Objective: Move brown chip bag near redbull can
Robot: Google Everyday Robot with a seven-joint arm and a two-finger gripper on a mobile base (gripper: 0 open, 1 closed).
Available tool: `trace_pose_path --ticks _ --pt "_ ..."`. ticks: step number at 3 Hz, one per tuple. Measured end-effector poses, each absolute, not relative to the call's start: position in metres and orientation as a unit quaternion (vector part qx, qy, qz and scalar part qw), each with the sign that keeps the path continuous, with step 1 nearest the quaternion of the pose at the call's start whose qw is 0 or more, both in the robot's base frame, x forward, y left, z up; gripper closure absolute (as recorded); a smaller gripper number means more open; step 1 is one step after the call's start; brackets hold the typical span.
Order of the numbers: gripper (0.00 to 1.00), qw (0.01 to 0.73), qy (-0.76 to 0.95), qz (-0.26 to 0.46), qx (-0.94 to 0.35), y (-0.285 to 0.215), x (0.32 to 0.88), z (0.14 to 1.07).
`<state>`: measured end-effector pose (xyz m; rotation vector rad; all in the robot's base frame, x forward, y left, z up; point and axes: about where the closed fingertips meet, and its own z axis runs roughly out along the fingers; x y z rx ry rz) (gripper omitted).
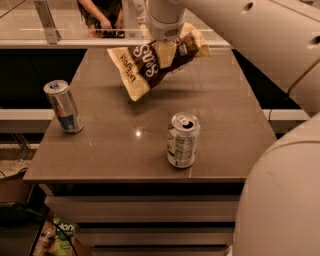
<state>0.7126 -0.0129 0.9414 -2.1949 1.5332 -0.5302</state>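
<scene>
The brown chip bag [150,62] hangs in the air above the far middle of the table, tilted, its cream end pointing down-left. My gripper [165,50] is shut on the bag's middle from above. The redbull can [63,106], slim and silver with a blue lower band, stands upright near the table's left edge, well to the left of the bag and nearer to me.
A wider pale green-white can [183,139] stands upright near the table's front middle. The brown table [125,145] has a glass rail and a person [102,12] behind it. My white arm [260,40] fills the right side. Packets lie on the floor at lower left.
</scene>
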Motion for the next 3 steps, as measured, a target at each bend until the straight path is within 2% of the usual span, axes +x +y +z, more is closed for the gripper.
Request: trace_pose_path --ticks 3 --pt "1.00 0.208 0.549 -0.194 -0.786 0.024 0.671 0.919"
